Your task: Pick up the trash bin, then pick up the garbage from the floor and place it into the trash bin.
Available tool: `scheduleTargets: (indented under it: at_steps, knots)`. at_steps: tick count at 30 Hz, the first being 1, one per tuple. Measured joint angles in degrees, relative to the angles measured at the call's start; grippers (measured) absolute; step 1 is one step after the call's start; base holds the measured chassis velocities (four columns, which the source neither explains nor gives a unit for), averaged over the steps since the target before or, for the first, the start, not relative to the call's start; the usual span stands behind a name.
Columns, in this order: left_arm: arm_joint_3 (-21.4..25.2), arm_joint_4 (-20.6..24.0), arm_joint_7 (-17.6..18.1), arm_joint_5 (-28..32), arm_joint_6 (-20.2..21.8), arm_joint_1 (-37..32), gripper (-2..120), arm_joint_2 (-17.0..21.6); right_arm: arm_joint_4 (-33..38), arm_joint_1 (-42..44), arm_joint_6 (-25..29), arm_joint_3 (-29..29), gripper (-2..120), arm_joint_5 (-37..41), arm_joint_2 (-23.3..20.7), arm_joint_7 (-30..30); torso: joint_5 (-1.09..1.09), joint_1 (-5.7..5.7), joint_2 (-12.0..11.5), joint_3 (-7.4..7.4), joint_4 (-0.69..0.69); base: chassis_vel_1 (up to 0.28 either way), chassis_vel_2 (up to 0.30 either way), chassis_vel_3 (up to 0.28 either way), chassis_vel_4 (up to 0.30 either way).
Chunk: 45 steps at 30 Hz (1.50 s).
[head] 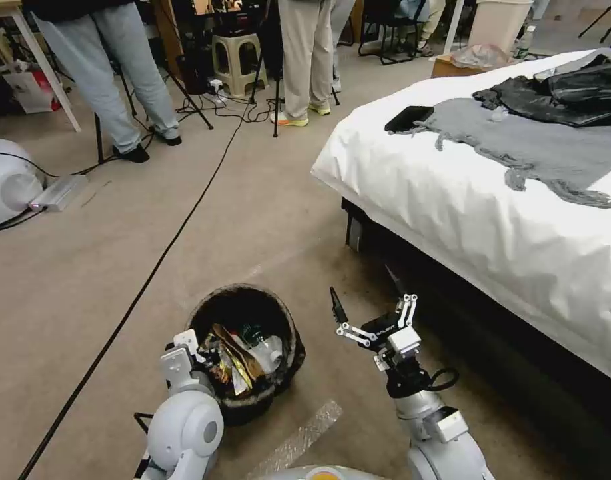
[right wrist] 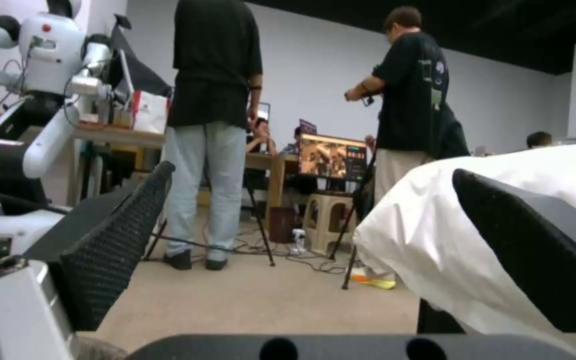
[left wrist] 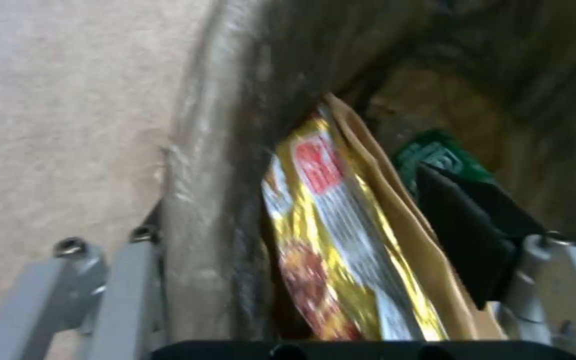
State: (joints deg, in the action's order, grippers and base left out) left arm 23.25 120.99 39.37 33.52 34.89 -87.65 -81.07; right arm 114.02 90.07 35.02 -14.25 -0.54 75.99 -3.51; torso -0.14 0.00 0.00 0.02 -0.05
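The trash bin (head: pixel 246 347) sits low in the near middle of the head view, above the beige carpet floor (head: pixel 105 267), lined with a dark bag folded over its rim. The left gripper (head: pixel 197 352) is at the bin's near-left rim, its open jaws straddling the bagged rim: in the left wrist view the rim (left wrist: pixel 208 210) runs between one grey finger (left wrist: pixel 125 285) outside and another (left wrist: pixel 535 280) inside the bin. The garbage (head: pixel 242 363) lies inside the bin: a yellow snack wrapper (left wrist: pixel 341 240) with red print rests against the inner wall, a brown paper bag (left wrist: pixel 401 220) is pressed just beside it, and a green-labelled piece (left wrist: pixel 438 155) lies farther in.

The right gripper (head: pixel 372 310) hangs just right of the bin, apart from it, with its jaws spread wide and nothing between them; its dark textured pads (right wrist: pixel 115 250) show well apart in the right wrist view.

To the right stands a bed (head: pixel 465 207) with a white cover, carrying a grey cloth (head: pixel 518 143) and a black garment (head: pixel 565 90). A black cable (head: pixel 152 273) runs across the floor on the left.
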Motion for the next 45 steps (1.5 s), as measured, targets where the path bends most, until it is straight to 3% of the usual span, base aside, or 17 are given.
scheduleTargets:
  at_steps: [15,21,23,32,35,36,39,45]
  knots:
    - [0.14,2.14,-0.42,-0.58,-1.05,2.08,71,-0.61,-0.70,0.80,1.67,1.02,100,-0.90,-0.31,-3.91,0.12,0.00,-0.01,0.00,0.03,0.000,0.000,0.000,0.000]
    - [0.41,3.84,-1.89,-3.64,-2.98,1.52,79,-0.27,-0.99,0.52,1.81,1.03,100,-0.94,-0.13,-3.64,0.14,0.00,-0.01,-0.01,0.04,0.000,0.000,0.000,0.000]
    - [0.57,5.06,-4.35,-9.02,-6.71,0.23,90,-0.09,-0.99,0.04,1.06,1.40,100,-0.95,0.41,0.44,0.14,0.00,0.00,-0.01,0.05,0.000,0.000,0.000,0.000]
    - [0.64,5.55,-9.84,-19.83,-15.90,-2.15,98,-0.34,-0.78,-0.58,-0.57,1.64,100,-1.18,0.94,5.18,0.14,0.00,-0.01,-0.01,0.05,0.000,0.000,0.000,0.000]
    - [0.49,4.81,-14.18,-26.45,-23.22,-3.74,100,-0.56,0.52,-0.30,-1.61,1.37,100,-1.04,1.53,6.44,0.13,0.00,0.00,-0.01,0.05,0.000,0.000,0.000,0.000]
    - [0.49,4.81,-14.18,-26.45,-23.22,-3.74,100,-0.56,0.52,-0.30,-1.61,1.37,100,-1.04,1.53,6.44,0.13,0.00,0.00,-0.01,0.05,0.000,0.000,0.000,0.000]
    - [0.05,4.40,-15.84,-30.96,-28.28,-5.99,100,-0.92,1.60,-0.30,-3.07,1.03,100,-0.93,2.20,7.68,0.14,0.00,0.00,-0.02,0.05,0.000,0.000,0.000,0.000]
    - [-0.09,2.63,-16.42,-34.04,-31.61,-7.40,100,-1.35,2.01,-0.13,-5.30,0.66,100,-1.08,2.55,10.01,0.13,0.00,0.00,-0.01,0.05,0.000,0.000,0.000,0.000]
